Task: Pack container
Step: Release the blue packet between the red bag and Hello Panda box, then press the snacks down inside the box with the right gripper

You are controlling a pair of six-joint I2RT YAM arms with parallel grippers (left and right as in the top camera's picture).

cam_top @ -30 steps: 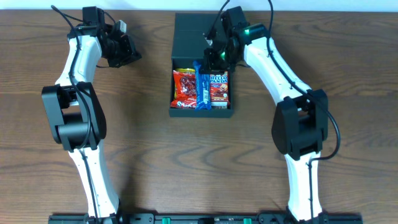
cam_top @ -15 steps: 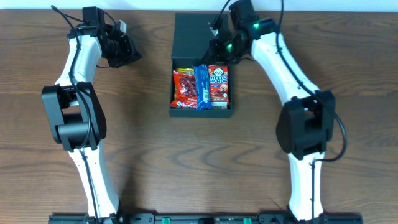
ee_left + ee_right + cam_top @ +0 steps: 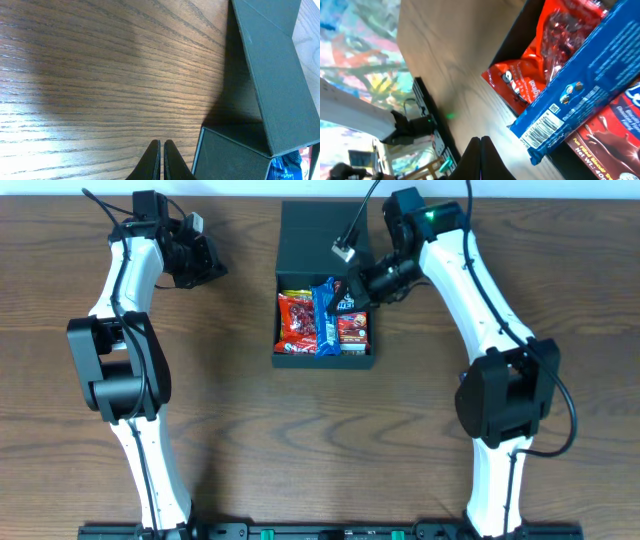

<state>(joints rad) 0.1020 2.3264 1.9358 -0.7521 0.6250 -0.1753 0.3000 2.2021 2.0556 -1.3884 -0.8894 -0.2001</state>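
Note:
The container (image 3: 323,361) is a dark shallow box at the table's middle, and its hinged lid (image 3: 308,230) lies open toward the back. Inside lie a red snack packet (image 3: 294,320), a blue packet (image 3: 325,315) and a red Hello Panda box (image 3: 354,330). My right gripper (image 3: 347,292) is shut and empty, hovering over the box's back right part. In the right wrist view its fingertips (image 3: 480,150) point past the blue packet (image 3: 585,95) and the red packet (image 3: 540,65). My left gripper (image 3: 207,266) is shut and empty, left of the lid (image 3: 272,75).
Bare wooden table (image 3: 230,410) surrounds the box. The left wrist view shows the box's outer wall (image 3: 225,155) just right of my shut left fingers (image 3: 155,157). A white connector on a cable (image 3: 343,248) hangs over the lid.
My right arm has swung to the right and turned, so its gripper now reaches in over the Hello Panda box from the right. The left arm has not moved.

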